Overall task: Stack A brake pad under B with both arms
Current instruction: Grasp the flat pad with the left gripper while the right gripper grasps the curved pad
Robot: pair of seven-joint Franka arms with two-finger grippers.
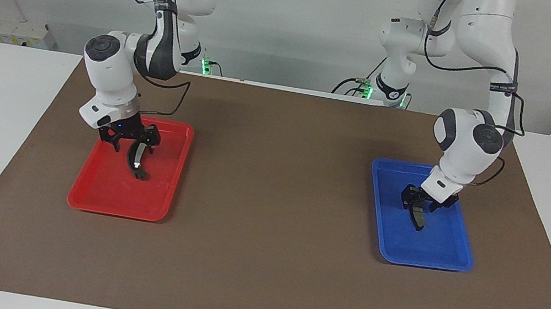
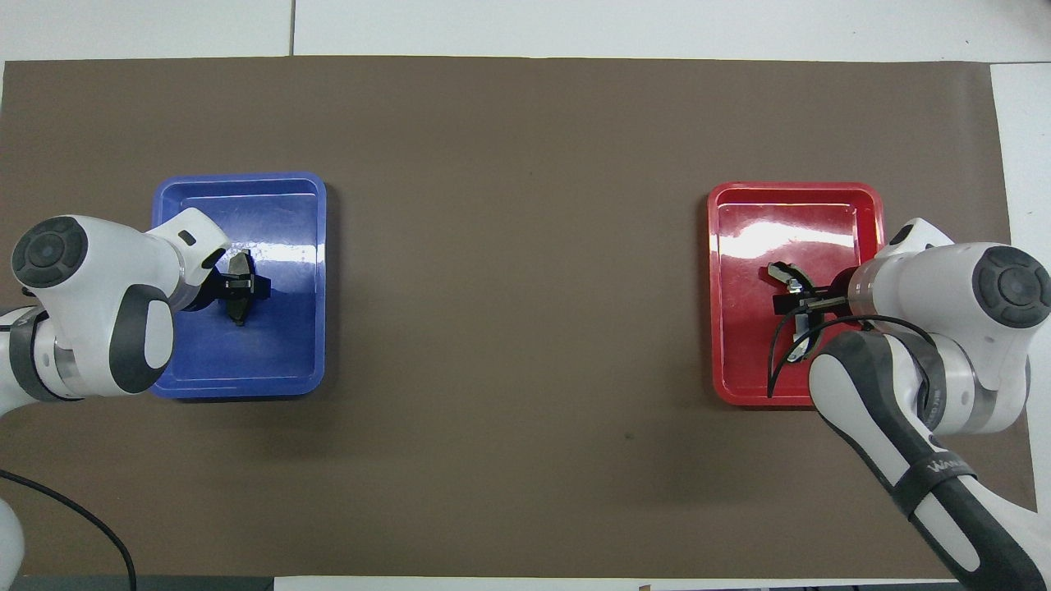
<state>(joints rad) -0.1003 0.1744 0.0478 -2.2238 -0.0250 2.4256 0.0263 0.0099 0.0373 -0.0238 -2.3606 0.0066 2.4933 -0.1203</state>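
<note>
Two trays, two arms, one part in each. Nearest the robots, both arms bend down from their bases to opposite ends of the brown mat [image 1: 257,263], and each wrist dips into its own tray. The left gripper [image 1: 420,201] sits low in the blue tray [image 1: 454,257] at the left arm's end of the table, its jaws still closing around the A brake pad [image 1: 418,216], which is between the fingers with its long axis pointing away from the robots. Whether its lower tip touches the tray floor I cannot tell. The right gripper [image 1: 134,145] is low in the red tray [image 1: 95,191] at the right arm's end, jaws open around B [image 1: 137,162] about midway along its curve; the crescent's silver strip shows, and its long axis also runs away from the robots, its lower end at or just above the tray floor.

The trays lie well apart, with a broad stretch of bare mat between them. That gap looks like the natural meeting ground: the pad would want to go down there first, flat, with the crescent brought over it. Each part has to clear its tray's raised rim on the way. Farther from the robots the mat runs on, so there is ample room.
</note>
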